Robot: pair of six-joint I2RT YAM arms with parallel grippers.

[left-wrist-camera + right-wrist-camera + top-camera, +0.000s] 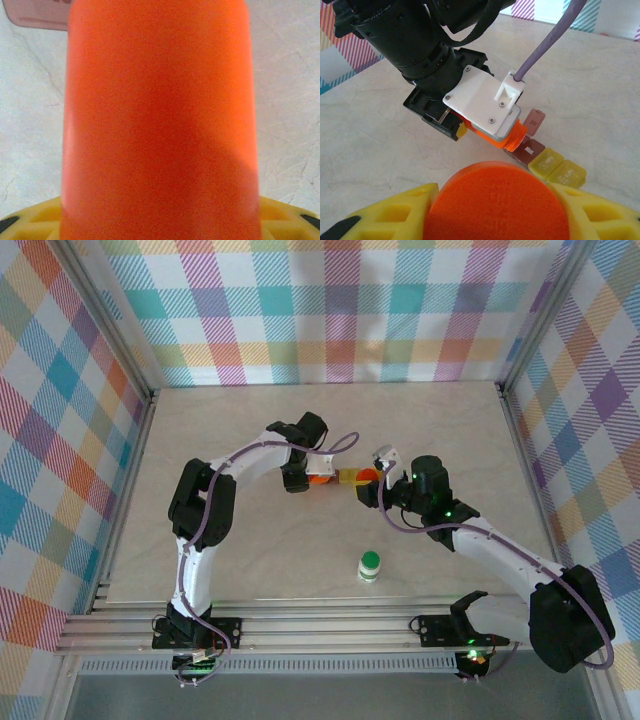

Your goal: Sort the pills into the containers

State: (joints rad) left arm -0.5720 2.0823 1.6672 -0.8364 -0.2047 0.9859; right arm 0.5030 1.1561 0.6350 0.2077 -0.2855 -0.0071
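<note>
My left gripper [303, 478] is shut on an uncapped orange pill bottle [319, 480], which spans the left wrist view [160, 125] between yellow fingertips [30, 220]. In the right wrist view the bottle [492, 135] is tilted, its threaded mouth just above the open brown end compartment [532, 148] of a weekly pill organizer [350, 477]. That compartment's pink lid [535, 120] stands raised. No pills are visible. My right gripper [368, 482] is shut on the round orange cap [495, 205], held between its yellow fingers [390, 212] well above the organizer.
A small white bottle with a green cap [370, 565] stands upright on the beige table nearer the arm bases. The organizer's closed yellow compartments [556, 168] run to the right. Checkered walls enclose the table on three sides.
</note>
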